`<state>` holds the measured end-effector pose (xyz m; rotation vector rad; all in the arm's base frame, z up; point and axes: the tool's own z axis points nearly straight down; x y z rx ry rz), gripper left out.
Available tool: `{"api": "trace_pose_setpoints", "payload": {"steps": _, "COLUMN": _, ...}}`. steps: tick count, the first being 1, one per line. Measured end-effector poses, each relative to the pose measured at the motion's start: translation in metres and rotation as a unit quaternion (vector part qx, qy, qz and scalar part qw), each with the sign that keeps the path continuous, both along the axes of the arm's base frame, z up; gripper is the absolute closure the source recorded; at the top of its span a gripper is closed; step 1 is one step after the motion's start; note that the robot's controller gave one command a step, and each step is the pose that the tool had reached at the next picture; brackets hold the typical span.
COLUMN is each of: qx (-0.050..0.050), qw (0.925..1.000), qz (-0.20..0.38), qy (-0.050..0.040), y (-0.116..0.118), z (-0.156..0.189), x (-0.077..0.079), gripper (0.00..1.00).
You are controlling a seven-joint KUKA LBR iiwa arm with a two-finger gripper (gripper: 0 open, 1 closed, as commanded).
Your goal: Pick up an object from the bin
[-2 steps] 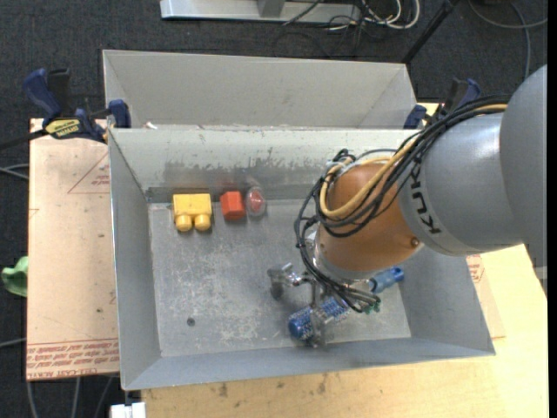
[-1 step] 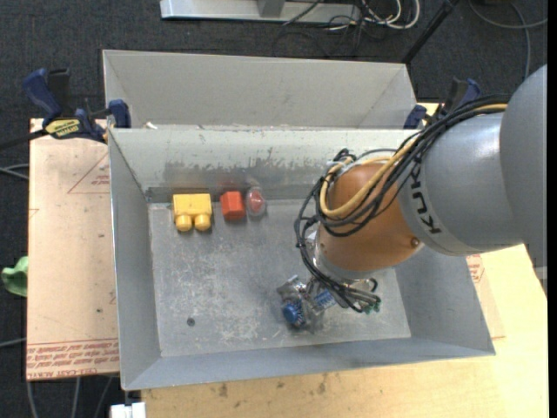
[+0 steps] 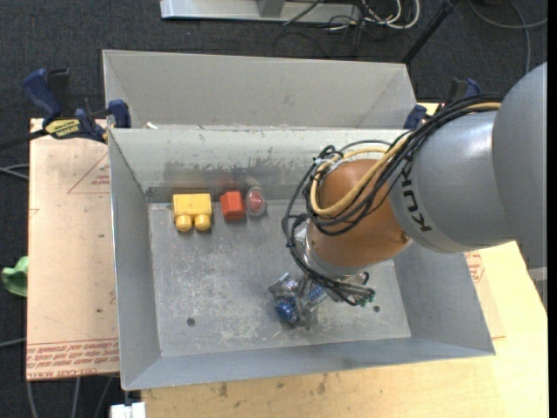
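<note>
My gripper [image 3: 298, 296] is down near the bin's floor at the front middle, under the orange wrist cover. A small blue thing [image 3: 285, 313] lies right at its tip, on the front-left side; whether it is gripped is hidden. A yellow block with two round knobs [image 3: 191, 212] rests at the back left of the floor. Just right of it are a red cube [image 3: 231, 205] and a small clear reddish round piece [image 3: 255, 201].
The arm and its orange cover with looped cables hang over the right half of the bin. Bare grey floor lies between the back-left things and the gripper. The sloped bin walls rise close on the front and right.
</note>
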<state>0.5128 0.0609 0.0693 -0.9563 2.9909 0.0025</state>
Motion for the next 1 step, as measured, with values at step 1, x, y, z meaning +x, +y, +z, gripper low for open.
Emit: {"api": "trace_pose_setpoints", "payload": {"steps": 1, "qx": 0.000, "qw": 0.9994, "qz": 0.035, "qy": -0.0034, "y": -0.0010, "z": 0.1586, "x": -0.0107, "gripper": 1.00}}
